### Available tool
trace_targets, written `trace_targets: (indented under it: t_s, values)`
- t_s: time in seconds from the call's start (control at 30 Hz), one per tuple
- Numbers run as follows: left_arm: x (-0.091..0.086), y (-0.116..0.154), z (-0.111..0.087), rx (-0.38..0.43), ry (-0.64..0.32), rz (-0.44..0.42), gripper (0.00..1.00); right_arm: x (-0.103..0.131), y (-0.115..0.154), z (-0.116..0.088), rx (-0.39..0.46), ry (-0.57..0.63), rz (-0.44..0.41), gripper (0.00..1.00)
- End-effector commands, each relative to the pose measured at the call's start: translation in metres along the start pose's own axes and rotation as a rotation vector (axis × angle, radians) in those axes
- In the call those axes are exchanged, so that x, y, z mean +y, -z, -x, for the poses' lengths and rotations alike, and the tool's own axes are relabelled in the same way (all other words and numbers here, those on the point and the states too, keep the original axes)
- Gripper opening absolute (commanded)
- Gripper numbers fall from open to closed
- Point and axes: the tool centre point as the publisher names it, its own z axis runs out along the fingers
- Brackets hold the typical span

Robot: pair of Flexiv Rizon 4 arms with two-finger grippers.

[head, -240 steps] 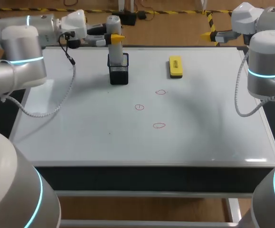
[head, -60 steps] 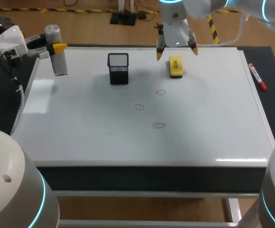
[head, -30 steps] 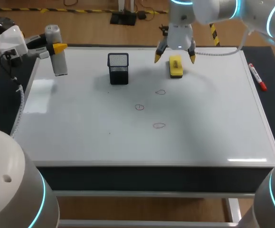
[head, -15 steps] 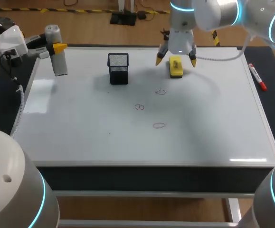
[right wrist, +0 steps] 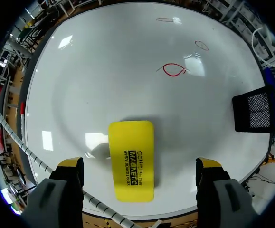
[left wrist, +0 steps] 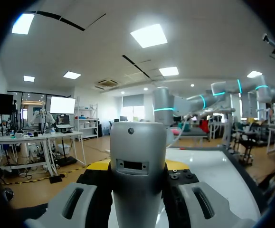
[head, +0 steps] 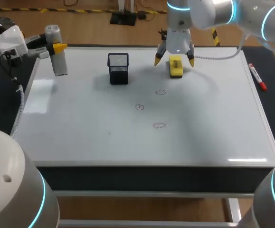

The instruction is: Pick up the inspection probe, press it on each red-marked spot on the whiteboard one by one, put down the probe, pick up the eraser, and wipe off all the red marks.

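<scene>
Right gripper (right wrist: 139, 164) hung wide open, empty, over the eraser (right wrist: 131, 160) at the whiteboard's (head: 199, 137) far edge.
A good grasp required centred descent, fingers meeting its long sides squarely; left gripper (head: 56, 47) clasped the inspection probe (head: 57, 64).

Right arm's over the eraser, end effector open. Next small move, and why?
Probably lower the right end effector straight down. Its open fingers straddle the yellow eraser across its width, roughly centred, but seem to hang above it, untouching. The eraser lies flat on the whiteboard; the left end effector holds the inspection probe far off to the side. Close once the tips flank it.
</scene>
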Motion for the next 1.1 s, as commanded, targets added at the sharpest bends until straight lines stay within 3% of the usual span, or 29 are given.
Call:
trace_targets:
  t_s: [0.03,0.07,0.13,0.2,0.23,0.3,0.53,0.77,1.1]
  values:
    - [0.001,0.000,0.001,0.001,-0.002,-0.004,0.00,-0.006,-0.003,0.001,0.010,-0.011,0.021,1.00]
    - [0.001,0.000,0.001,0.001,-0.002,-0.004,0.00,-0.006,-0.004,0.000,0.003,-0.017,0.027,0.92]
    - [0.001,0.000,0.001,0.001,-0.002,-0.004,0.00,-0.006,-0.005,-0.001,0.005,-0.019,0.029,0.51]
    - [0.001,0.000,0.001,0.001,-0.002,-0.004,0.00,-0.006,-0.006,-0.003,0.006,-0.021,0.032,0.40]
    - [0.001,0.000,0.001,0.001,-0.002,-0.004,0.00,-0.005,-0.005,-0.003,0.006,-0.027,0.033,0.30]
    - [0.001,0.000,0.001,0.001,-0.002,-0.004,0.00,-0.005,-0.002,-0.006,0.001,-0.033,0.030,0.00]
    - [0.001,0.000,0.001,0.001,-0.002,-0.004,0.00,-0.001,0.025,-0.009,0.013,-0.053,-0.007,0.00]
    - [0.001,0.000,0.001,0.001,-0.002,-0.004,0.00,0.000,0.050,-0.026,0.005,-0.116,-0.037,0.00]
    - [0.001,0.000,0.001,0.001,-0.002,-0.004,0.00,0.004,0.075,-0.081,0.008,-0.259,-0.059,0.00]
